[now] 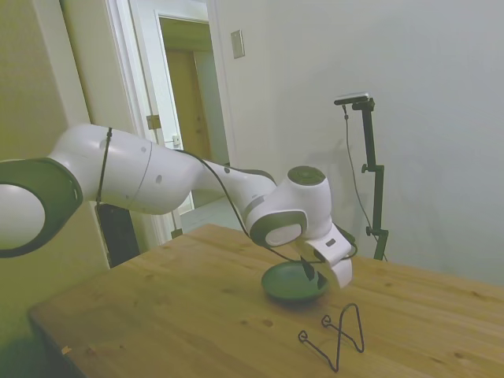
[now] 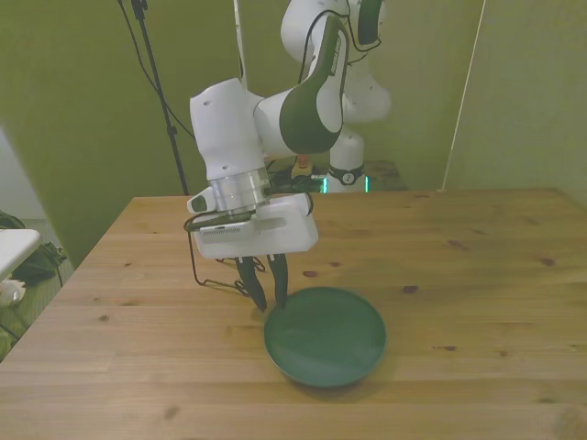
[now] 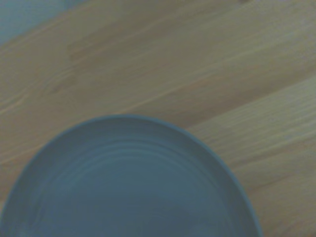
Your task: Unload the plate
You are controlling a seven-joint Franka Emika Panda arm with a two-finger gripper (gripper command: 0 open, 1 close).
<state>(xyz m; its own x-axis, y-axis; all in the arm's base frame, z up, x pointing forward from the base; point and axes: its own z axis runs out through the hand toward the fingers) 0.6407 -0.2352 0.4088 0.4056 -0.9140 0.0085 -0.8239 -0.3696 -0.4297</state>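
Plate [image 2: 325,337] flat on the wooden table [image 2: 477,257], clear of the wire stand [image 1: 340,337].

From where I stand, the gripper [image 2: 268,299] sits at the plate's rim on the front view's left, fingers only slightly apart; I can't tell whether they pinch the rim. The dish lies level near the stand, so the unloading looks nearly done.

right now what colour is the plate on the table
Dark green, plain and unpatterned; the plate shows best in the front view.
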